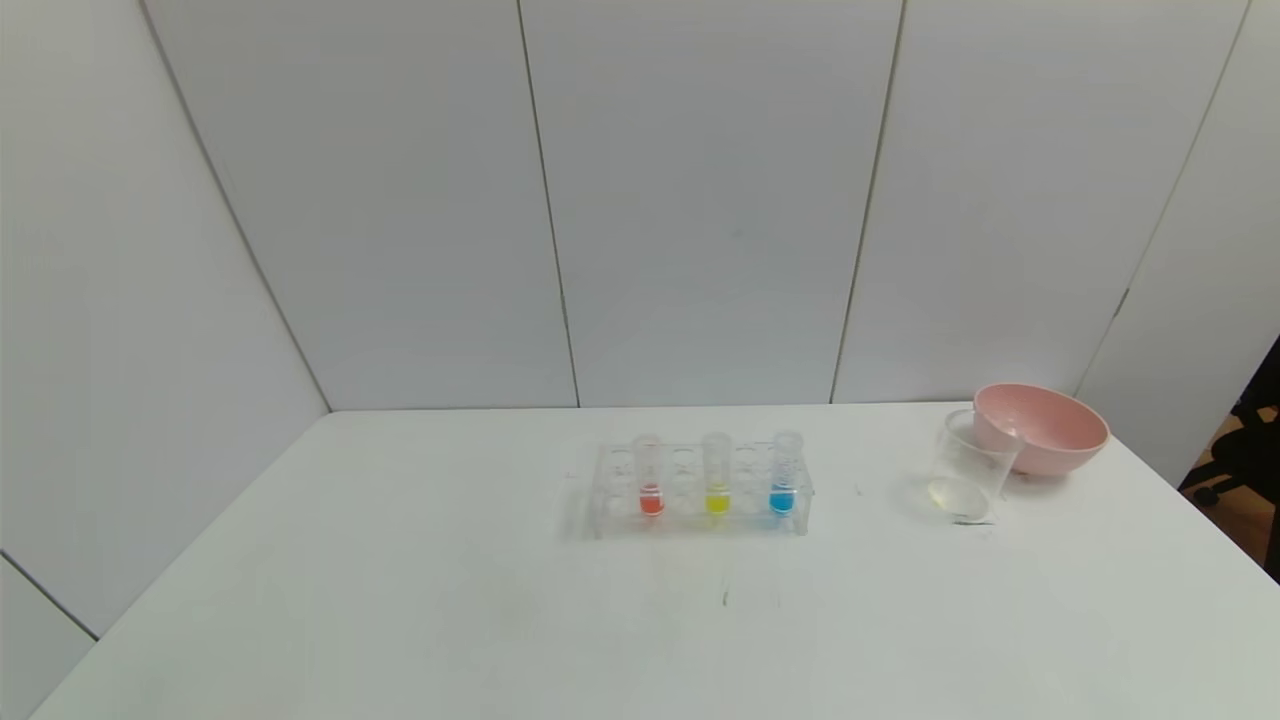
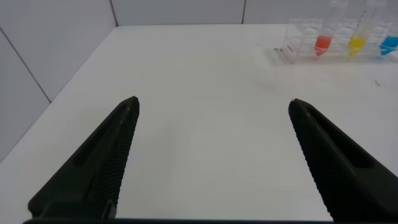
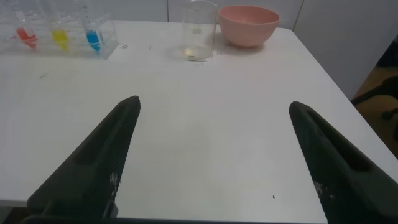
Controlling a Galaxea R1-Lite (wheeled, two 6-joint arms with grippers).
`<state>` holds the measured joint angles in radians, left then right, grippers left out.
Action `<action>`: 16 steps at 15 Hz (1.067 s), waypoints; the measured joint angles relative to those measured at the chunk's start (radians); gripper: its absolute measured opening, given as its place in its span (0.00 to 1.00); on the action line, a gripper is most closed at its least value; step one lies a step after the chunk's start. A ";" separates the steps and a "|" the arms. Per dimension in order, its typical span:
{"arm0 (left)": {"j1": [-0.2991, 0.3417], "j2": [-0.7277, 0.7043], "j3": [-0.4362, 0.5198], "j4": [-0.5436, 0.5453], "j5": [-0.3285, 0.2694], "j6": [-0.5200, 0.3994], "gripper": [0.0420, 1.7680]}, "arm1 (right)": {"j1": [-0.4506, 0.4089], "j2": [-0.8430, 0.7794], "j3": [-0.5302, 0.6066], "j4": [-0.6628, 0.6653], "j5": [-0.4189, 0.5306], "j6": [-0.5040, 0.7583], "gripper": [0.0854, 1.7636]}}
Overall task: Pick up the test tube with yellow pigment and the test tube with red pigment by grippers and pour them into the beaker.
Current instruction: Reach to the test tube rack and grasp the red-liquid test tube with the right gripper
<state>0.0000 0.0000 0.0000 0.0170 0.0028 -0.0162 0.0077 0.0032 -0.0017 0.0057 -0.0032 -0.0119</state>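
A clear rack [image 1: 700,490] stands mid-table with three upright tubes. The test tube with red pigment [image 1: 650,478] is on the left, the test tube with yellow pigment [image 1: 716,476] in the middle, a blue-liquid tube [image 1: 784,474] on the right. The clear beaker [image 1: 968,470] stands to the right of the rack, touching or just before the pink bowl. Neither arm shows in the head view. My left gripper [image 2: 212,106] is open and empty over bare table, the rack [image 2: 305,43] far ahead. My right gripper [image 3: 214,106] is open and empty, the beaker [image 3: 199,31] far ahead.
A pink bowl [image 1: 1042,428] sits behind the beaker at the table's back right; it also shows in the right wrist view [image 3: 249,25]. White wall panels close off the back and left. The table's right edge drops off near the bowl.
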 joint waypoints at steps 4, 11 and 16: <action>0.000 0.000 0.000 0.000 0.000 0.000 0.97 | -0.001 0.000 0.000 0.000 0.000 0.000 0.97; 0.000 0.000 0.000 0.000 0.000 0.000 0.97 | 0.000 0.000 0.000 -0.006 0.000 0.003 0.97; 0.000 0.000 0.000 0.000 0.000 0.000 0.97 | -0.001 0.000 0.000 -0.005 -0.001 0.003 0.97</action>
<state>0.0000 0.0000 0.0000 0.0170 0.0028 -0.0166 0.0070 0.0032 -0.0017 0.0009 -0.0038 -0.0085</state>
